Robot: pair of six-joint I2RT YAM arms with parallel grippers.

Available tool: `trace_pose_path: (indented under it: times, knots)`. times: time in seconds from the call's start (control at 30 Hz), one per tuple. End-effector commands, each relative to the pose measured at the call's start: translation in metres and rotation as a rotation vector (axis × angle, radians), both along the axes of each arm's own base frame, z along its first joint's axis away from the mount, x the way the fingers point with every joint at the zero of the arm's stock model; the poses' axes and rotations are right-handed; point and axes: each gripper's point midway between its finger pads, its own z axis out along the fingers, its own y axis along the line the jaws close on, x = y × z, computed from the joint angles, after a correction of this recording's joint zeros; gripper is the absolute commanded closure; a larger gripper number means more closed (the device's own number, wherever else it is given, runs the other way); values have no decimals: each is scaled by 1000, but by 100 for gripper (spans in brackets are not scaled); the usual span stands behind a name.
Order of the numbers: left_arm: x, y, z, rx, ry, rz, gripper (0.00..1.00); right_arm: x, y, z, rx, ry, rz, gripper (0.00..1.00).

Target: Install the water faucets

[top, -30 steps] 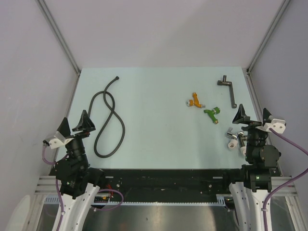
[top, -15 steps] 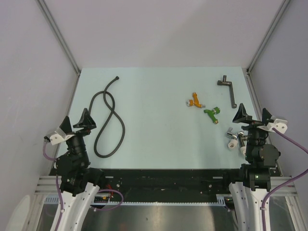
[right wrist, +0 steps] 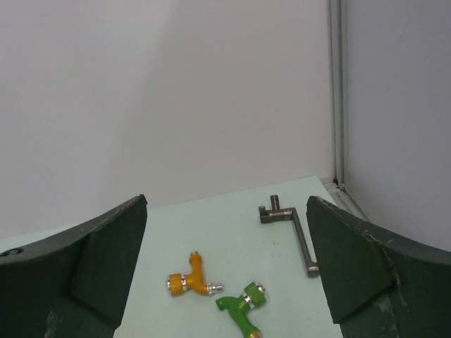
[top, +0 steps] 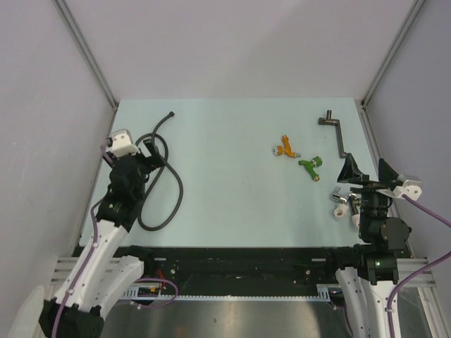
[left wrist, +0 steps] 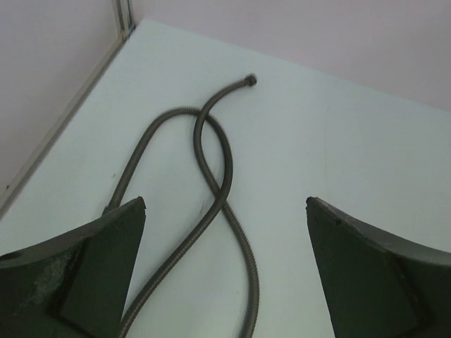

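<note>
Top external, L to R: left gripper (top: pixel 149 156) fingers spread wide, above black hose (top: pixel 180 190) loop. Orange faucet (top: pixel 286 148) & green faucet (top: pixel 311 165) lie near each other, center-right on table (top: pixel 225 211). Grey crank bar (top: pixel 337 132) behind them. Silver fittings (top: pixel 341 204) just beside right gripper (top: pixel 366 167), fingers spread, holding nothing.

We see the orange faucet (top: pixel 285 148) lying on its side, left of the dark metal crank (top: pixel 335 132); the green faucet (top: pixel 311 166) lies flat near it, just below the crank's long arm
</note>
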Motion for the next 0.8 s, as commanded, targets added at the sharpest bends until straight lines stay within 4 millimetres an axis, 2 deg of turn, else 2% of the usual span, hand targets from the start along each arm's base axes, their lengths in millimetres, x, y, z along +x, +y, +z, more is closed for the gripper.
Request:
trace_pose_path:
  times: [0.0,0.03,0.07,0.13,0.17,0.23,0.27,0.33,0.37,0.43,0.47,0.5,0.53,0.57,0.63,0.77]
  knots:
    - [19,6,-29,-11,172,20,0,-10,4,12,11,-58,18,0]
    - [24,11,-35,-23,198,26,0,-11,6,12,8,-58,29,0]
    - [33,29,-53,-40,259,81,0,-11,8,13,-2,-60,37,0]
    - [41,43,-66,-73,306,103,0,-14,11,15,-13,-71,49,0]
    - [45,66,-86,-87,367,171,0,-17,11,17,-26,-80,46,0]
    - [53,83,-94,-105,404,211,0,-20,11,18,-30,-88,47,0]
    - [56,97,-114,-136,463,243,0,-21,12,18,-42,-90,47,0]
    - [67,101,-124,-198,490,221,1,-24,14,19,-54,-95,55,0]
    - [68,114,-143,-236,536,251,2,-25,12,19,-70,-91,38,0]
    - [74,123,-154,-263,566,249,6,-27,11,17,-68,-88,34,0]
    - [74,132,-173,-280,616,266,8,-28,12,18,-70,-91,43,0]
    - [77,137,-176,-282,631,273,9,-28,14,17,-72,-89,52,0]
    - [76,142,-194,-289,688,271,14,-28,14,17,-73,-90,54,0]
    - [81,146,-193,-285,688,269,16,-29,15,18,-73,-93,58,0]
    - [79,147,-211,-281,751,259,22,-30,15,17,-75,-94,59,0]
    - [78,147,-226,-267,819,225,26,-29,14,17,-72,-91,52,0]
